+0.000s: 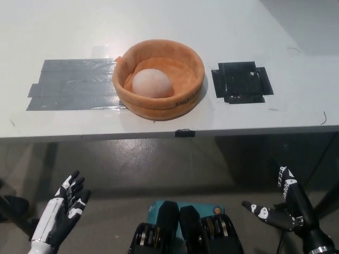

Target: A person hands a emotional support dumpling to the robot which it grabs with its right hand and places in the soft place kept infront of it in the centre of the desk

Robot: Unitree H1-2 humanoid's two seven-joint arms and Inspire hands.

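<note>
Fingers spread, both hands (63, 209) (283, 203) empty; one dumpling (152, 83) in one orange basket (183, 100).

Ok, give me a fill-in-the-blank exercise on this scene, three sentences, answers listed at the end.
1. The white dumpling lies inside the ____ soft basket.
2. The black right hand hangs ____ the level of the desk edge, holding nothing.
3. The patch of grey tape lies on the basket's ____ side in the picture; the white left hand is open at lower left.

Missing words: orange; at; left
</note>
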